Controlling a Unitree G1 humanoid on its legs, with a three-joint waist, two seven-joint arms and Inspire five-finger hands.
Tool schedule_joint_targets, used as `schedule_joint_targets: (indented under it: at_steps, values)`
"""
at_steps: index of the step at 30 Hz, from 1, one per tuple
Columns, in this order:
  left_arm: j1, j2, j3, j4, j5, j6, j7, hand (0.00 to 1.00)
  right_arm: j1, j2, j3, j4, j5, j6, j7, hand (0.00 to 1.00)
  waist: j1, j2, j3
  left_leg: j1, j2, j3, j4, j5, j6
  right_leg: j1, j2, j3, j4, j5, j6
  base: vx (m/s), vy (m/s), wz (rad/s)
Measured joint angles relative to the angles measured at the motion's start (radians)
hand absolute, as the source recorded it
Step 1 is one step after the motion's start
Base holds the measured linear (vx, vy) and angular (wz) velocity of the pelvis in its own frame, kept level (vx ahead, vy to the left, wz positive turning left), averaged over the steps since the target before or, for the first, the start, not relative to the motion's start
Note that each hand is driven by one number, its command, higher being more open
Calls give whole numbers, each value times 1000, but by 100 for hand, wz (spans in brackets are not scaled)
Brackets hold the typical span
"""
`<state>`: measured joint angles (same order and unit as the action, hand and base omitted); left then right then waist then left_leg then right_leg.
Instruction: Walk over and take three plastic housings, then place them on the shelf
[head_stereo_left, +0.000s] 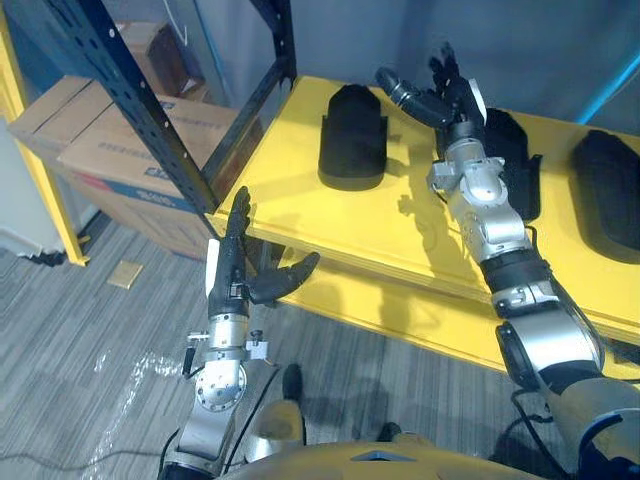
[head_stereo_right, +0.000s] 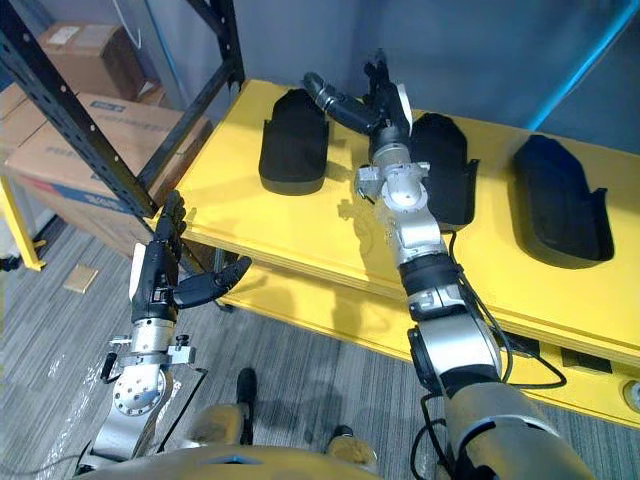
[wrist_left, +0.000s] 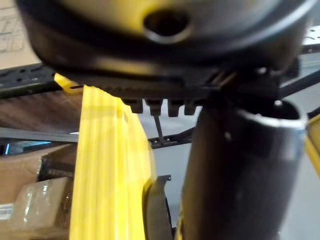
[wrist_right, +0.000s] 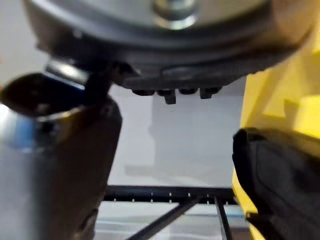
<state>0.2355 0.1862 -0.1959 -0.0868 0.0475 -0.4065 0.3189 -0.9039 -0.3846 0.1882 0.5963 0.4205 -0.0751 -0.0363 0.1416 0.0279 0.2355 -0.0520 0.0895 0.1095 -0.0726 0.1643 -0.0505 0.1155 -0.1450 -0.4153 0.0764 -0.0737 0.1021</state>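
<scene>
Three black plastic housings lie in a row on the yellow shelf (head_stereo_left: 330, 225): the left housing (head_stereo_left: 353, 138), the middle housing (head_stereo_left: 517, 160) and the right housing (head_stereo_left: 610, 190). My right hand (head_stereo_left: 447, 97) is raised above the shelf between the left and middle housings, fingers straight, thumb spread toward the left housing, holding nothing. In its wrist view the left housing shows beside it. My left hand (head_stereo_left: 240, 262) stands open at the shelf's front left edge, fingers pointing up, thumb out, empty.
A black metal rack post (head_stereo_left: 130, 95) slants down to the shelf's left corner. Cardboard boxes (head_stereo_left: 110, 150) are stacked behind it on the floor. A yellow post (head_stereo_left: 40, 165) stands at far left. Grey plank floor (head_stereo_left: 80, 350) lies below.
</scene>
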Motion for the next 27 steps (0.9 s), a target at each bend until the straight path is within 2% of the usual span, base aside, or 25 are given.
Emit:
schedule_joint_targets:
  at_steps: [5, 7, 8, 14, 22, 27]
  values:
    - [-3, 11, 2, 2, -7, 0, 22, 100, -100, 0, 50, 8, 20, -1, 92, 100, 23, -2, 45, -28, 1, -23, 17, 3, 1, -8, 3, -19, 2, -2, -5, -8, -18, 11]
    - [-4, 11, 3, 8, -6, 0, 45, 100, -145, 0, 68, 36, 23, -2, 101, 100, 31, -3, 65, -33, 3, -30, 20, 3, 0, -11, 6, -22, 8, -5, -9, -31, -22, 13]
    - [-2, 11, 6, 24, -4, 0, 59, 100, -154, -1, 70, 37, 32, -5, 105, 100, 47, -5, 74, -35, 6, -33, 20, 4, -1, -13, 9, -23, 10, -8, -12, -33, -21, 6]
    - [11, 9, 25, 72, -2, -6, 89, 100, -178, -1, 100, 40, 32, 2, 110, 100, 57, -9, 104, -48, 9, -51, 30, 8, -3, -26, 9, -28, 41, -21, -26, -38, -15, 7]
    - [-2, 10, 18, 75, -2, -11, 101, 100, -249, -1, 117, 173, -24, 87, -18, 100, 71, -5, 144, -80, 24, -52, 31, 24, -9, -78, 12, -19, 89, -28, -31, -59, -11, -2]
    - [-6, 9, -9, 75, -2, -10, 124, 100, -262, -1, 111, 216, -57, 86, -109, 100, 75, 0, 168, -93, 28, -53, 13, 41, -11, -115, 8, -17, 128, -42, -35, -28, -13, 0]
